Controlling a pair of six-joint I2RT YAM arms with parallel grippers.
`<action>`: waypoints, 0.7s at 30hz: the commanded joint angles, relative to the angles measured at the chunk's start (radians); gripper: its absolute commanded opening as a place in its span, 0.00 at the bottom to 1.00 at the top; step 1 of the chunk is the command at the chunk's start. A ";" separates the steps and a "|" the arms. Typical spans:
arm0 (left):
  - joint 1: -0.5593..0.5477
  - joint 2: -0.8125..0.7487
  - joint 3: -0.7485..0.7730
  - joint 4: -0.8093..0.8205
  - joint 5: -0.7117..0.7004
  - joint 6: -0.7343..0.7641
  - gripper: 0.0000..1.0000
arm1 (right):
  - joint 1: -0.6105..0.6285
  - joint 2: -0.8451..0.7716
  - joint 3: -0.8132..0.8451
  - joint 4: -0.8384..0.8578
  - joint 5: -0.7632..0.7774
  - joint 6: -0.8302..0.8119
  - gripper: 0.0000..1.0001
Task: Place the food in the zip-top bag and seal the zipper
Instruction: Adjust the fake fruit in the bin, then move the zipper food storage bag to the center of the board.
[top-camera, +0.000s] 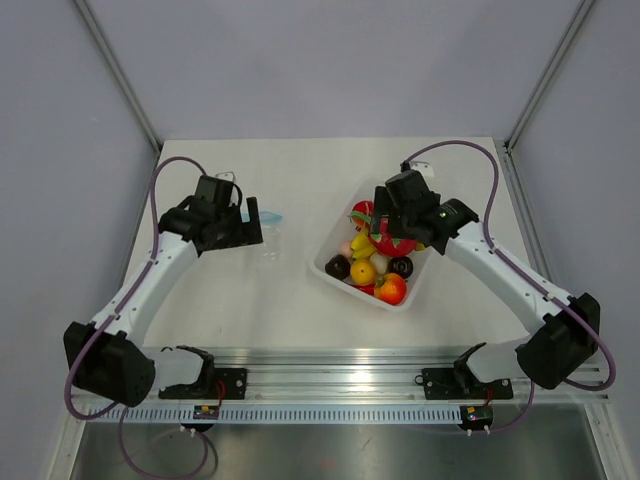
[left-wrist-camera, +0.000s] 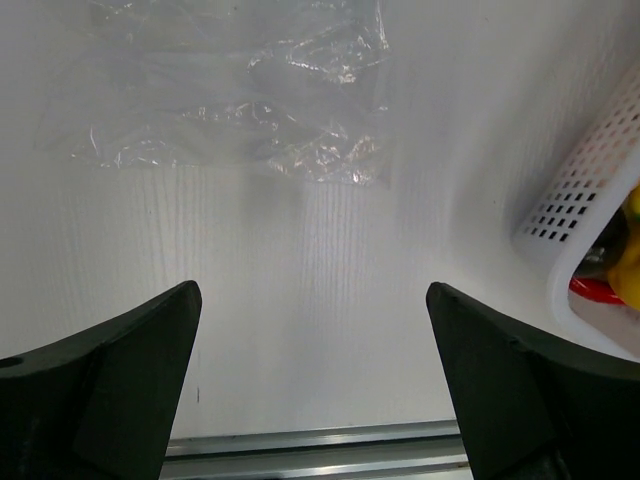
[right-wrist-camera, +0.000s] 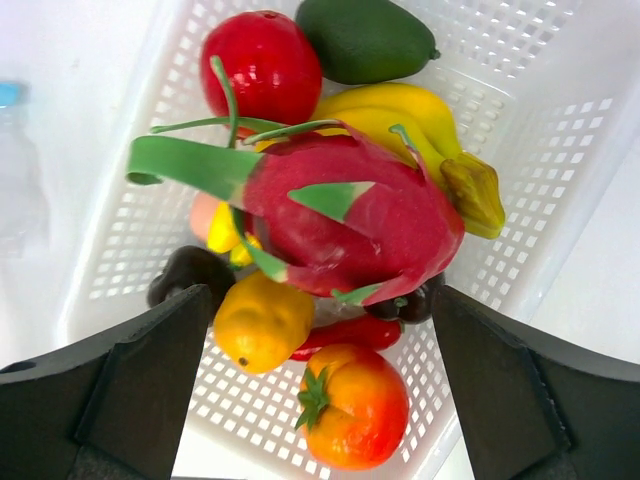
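Along the near edge of the white table (top-camera: 270, 310) runs an aluminium rail (top-camera: 340, 385), with both arm bases bolted to it. From there the left arm leans forward over the left half of the table, its wrist turned towards the middle. The left gripper (left-wrist-camera: 312, 290) hangs above bare tabletop, fingers spread wide and holding nothing. Just beyond it the zip-top bag (left-wrist-camera: 230, 90) lies flat and crumpled on the surface, its pale blue zipper (top-camera: 270, 215) at the far edge.

The right arm reaches forward and inward from the right. The right gripper (right-wrist-camera: 322, 290) is poised over the white perforated tray (top-camera: 330, 268), jaws wide apart on either side of a pink dragon fruit (right-wrist-camera: 350, 220), not clamped on it. All the toy food (top-camera: 375, 260) sits heaped in that tray, among it a red apple (right-wrist-camera: 262, 65), a green avocado (right-wrist-camera: 365, 38), a banana (right-wrist-camera: 400, 110), a yellow lemon (right-wrist-camera: 262, 320) and an orange tomato (right-wrist-camera: 350, 405).

Plain grey walls (top-camera: 320, 60) with metal corner posts (top-camera: 120, 70) close off the far side.
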 joint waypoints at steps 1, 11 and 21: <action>-0.001 0.108 0.089 0.021 -0.120 -0.035 0.99 | 0.002 -0.074 0.028 0.007 -0.060 0.003 0.99; 0.023 0.538 0.413 -0.013 -0.239 -0.030 0.96 | 0.002 -0.209 -0.026 -0.050 -0.078 0.026 0.99; -0.035 0.623 0.312 0.001 -0.056 0.095 0.93 | 0.002 -0.263 -0.081 -0.084 -0.052 0.038 0.99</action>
